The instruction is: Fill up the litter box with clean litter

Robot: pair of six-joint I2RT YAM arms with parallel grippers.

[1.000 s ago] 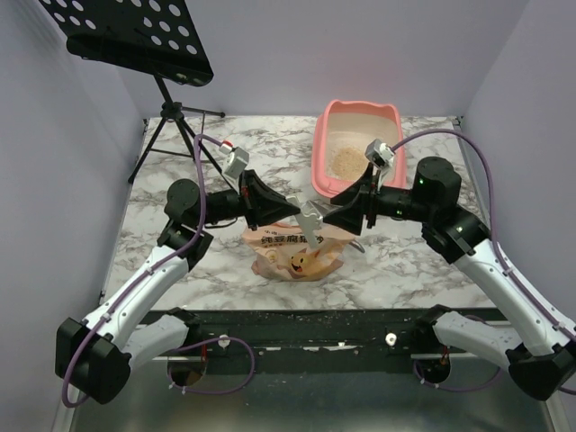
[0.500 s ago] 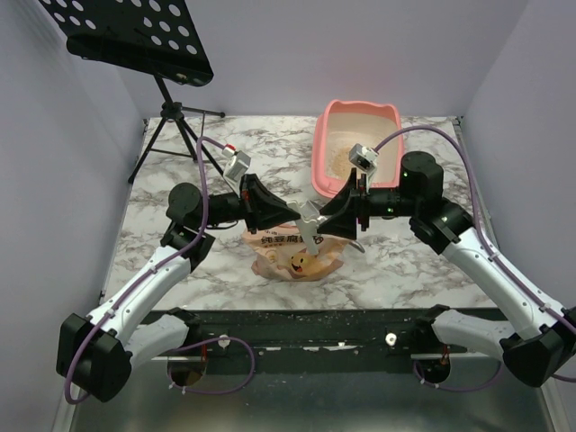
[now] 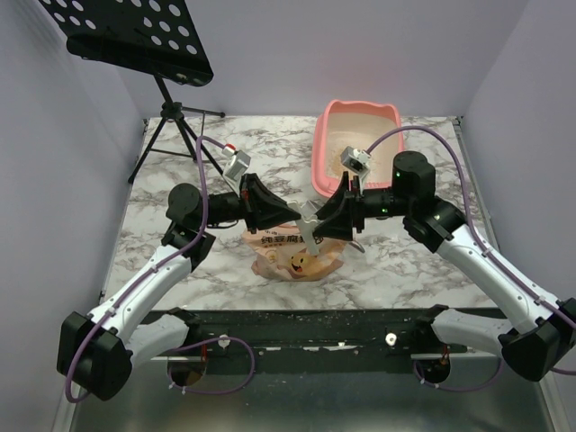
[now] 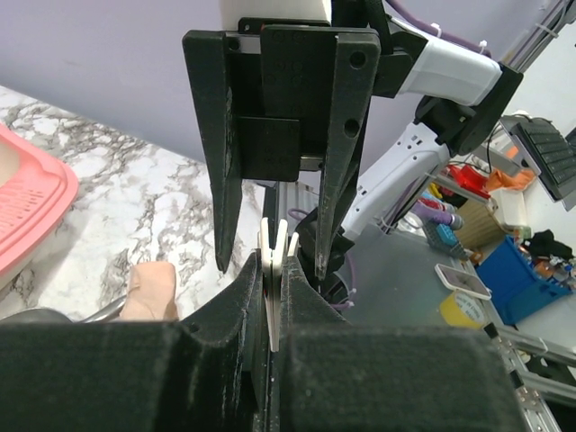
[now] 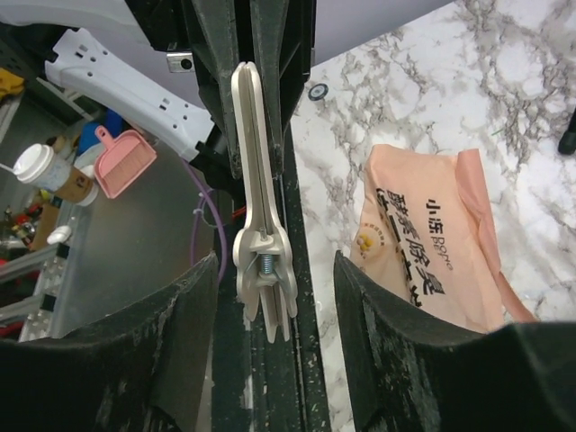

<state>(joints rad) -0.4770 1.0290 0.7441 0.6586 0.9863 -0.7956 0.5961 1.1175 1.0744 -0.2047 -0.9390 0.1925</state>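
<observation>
The left tool (image 3: 295,213) is nearly closed, pinching a thin cream clip (image 5: 261,180) by its far end. The right tool (image 3: 317,215) faces it with its jaws wide, one finger on each side of the clip and clear gaps between. Both hang above an orange printed bag (image 3: 297,256) lying on the marble desk (image 3: 270,135). The pink litter box (image 3: 322,153) sits farther back and to the right, apart from both tools, with a patch of tan clean litter (image 3: 337,160) inside. The right wrist covers the box's near end and part of the litter.
</observation>
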